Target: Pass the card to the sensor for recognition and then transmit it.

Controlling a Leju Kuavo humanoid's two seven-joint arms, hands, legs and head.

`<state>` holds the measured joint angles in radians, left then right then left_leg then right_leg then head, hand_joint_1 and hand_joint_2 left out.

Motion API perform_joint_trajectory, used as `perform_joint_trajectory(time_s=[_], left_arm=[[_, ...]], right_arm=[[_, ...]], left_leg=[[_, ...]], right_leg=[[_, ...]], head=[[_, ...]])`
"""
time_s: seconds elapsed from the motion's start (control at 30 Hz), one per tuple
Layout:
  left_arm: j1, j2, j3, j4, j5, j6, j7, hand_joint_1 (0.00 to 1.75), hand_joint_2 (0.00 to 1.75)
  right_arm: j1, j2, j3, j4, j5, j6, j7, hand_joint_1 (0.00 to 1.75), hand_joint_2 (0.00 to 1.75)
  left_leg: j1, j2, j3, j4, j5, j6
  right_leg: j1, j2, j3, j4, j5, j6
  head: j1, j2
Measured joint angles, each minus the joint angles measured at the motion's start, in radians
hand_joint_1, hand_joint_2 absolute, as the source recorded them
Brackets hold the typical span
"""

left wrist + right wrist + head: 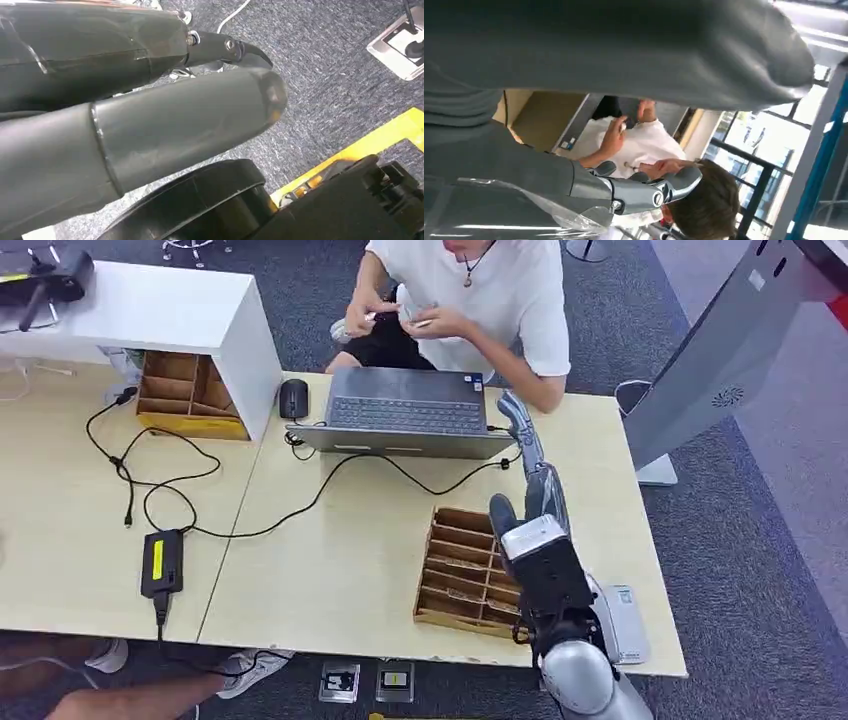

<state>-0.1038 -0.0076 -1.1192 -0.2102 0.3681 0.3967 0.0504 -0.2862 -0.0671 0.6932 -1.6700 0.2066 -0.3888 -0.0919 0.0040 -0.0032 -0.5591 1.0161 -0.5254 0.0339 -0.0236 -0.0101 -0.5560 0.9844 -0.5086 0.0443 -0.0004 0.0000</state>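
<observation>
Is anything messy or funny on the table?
Black cables sprawl in loose loops across the table beside the laptop. A small wooden divider tray is tucked under the white box. Nothing looks spilled or broken.

A pale wooden counter (330, 570) stands on dark grey carpet (760, 540), a white shelf unit (160, 310) at its far left corner, with bright windows (774, 130) behind.

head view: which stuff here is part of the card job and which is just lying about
Job: right hand; slotted wooden tray; white device at the table edge, possibly the sensor; person.
Lying about: laptop; mouse; power adapter; white box.
</observation>
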Motion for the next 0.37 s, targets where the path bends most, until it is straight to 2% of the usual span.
perform_joint_trajectory(time_s=[0.1,0.23,0.37], left_arm=[[0.0,0.0,0.007,0.001,0.01,0.005,-0.006,0.0,0.0],[0.0,0.0,0.024,0.001,0.021,0.014,-0.008,0.0,0.0],[0.0,-0.005,0.027,0.001,0.025,0.019,-0.009,0.0,0.0]], right_arm=[[0.032,-0.002,-0.01,-0.04,-0.109,0.04,-0.045,0.0,0.0],[0.066,-0.009,-0.012,-0.085,-0.181,0.104,-0.074,0.0,0.0],[0.105,-0.015,-0.012,-0.106,-0.215,0.123,-0.086,0.0,0.0]], left_leg=[[0.0,0.0,0.0,0.0,0.0,0.0],[-0.001,0.001,0.0,0.0,-0.001,0.0],[-0.001,0.001,0.0,0.0,-0.001,-0.001]], right_leg=[[0.0,0.0,0.0,0.0,-0.002,-0.003],[0.0,0.0,0.0,0.0,-0.005,-0.006],[0.0,0.0,0.0,0.0,-0.008,-0.006]], head=[[0.0,0.0],[0.0,0.0],[0.0,0.0]])
